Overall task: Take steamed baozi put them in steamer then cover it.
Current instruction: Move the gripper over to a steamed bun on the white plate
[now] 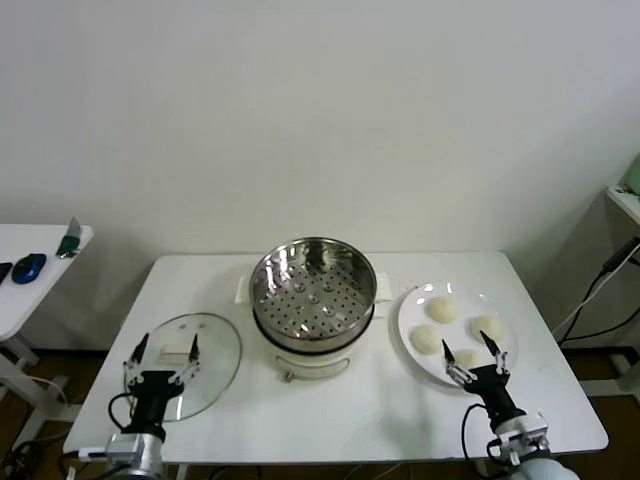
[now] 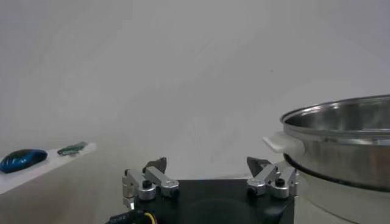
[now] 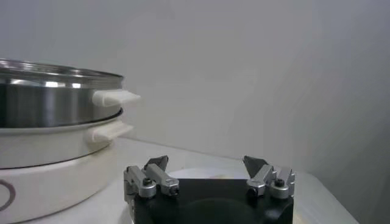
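Steamer: we see the steamer (image 1: 313,293) near the middle of the white table (image 1: 300,420), closer to the far edge, its perforated steel basket empty on the white pot base
Steamed baozi: we count four steamed baozi (image 1: 442,310) on a white plate (image 1: 409,318) just beside the steamer, toward the table's right edge
Cover: the cover (image 1: 190,365) lies flat toward the near left corner, well apart from the plate, its cream bar handle up
Left gripper: our left gripper (image 1: 162,350) hovers over the cover's near part, fingers spread wide, holding nothing
Right gripper: our right gripper (image 1: 474,352) sits above the near rim of the plate, fingers spread wide and empty
Side table: a second white table (image 1: 30,290) stands past the left edge, carrying a blue mouse (image 1: 29,267)
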You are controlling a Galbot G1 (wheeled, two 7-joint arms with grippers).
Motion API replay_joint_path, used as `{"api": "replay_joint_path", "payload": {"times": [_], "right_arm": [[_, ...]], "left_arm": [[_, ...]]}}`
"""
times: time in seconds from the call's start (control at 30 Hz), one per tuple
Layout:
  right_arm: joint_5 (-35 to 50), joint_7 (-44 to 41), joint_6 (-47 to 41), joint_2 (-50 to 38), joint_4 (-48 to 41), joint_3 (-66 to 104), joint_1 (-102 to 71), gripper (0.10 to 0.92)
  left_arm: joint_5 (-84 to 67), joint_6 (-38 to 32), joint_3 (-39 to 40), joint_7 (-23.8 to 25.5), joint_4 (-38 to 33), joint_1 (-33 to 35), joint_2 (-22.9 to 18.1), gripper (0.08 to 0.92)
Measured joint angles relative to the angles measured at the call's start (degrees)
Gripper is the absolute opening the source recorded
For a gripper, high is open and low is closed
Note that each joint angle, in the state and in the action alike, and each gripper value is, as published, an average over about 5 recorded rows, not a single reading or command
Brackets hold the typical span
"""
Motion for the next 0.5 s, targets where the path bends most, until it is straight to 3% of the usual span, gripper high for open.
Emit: {"api": "replay_joint_path", "payload": {"times": [0.27, 0.5], "right_arm": [[-1.91, -5.29, -8.22, -7.82, 0.01, -1.40, 4.92, 0.823], [-4.02, -16.73, -14.13, -21.29, -4.25, -7.56, 14.20, 0.823]], "left_arm": [[0.30, 0.44, 0.06, -0.35, -0.18, 0.35, 0.78, 0.823], [0.34, 0.43, 0.52, -0.62, -0.74, 1.08, 1.86, 0.823]]}}
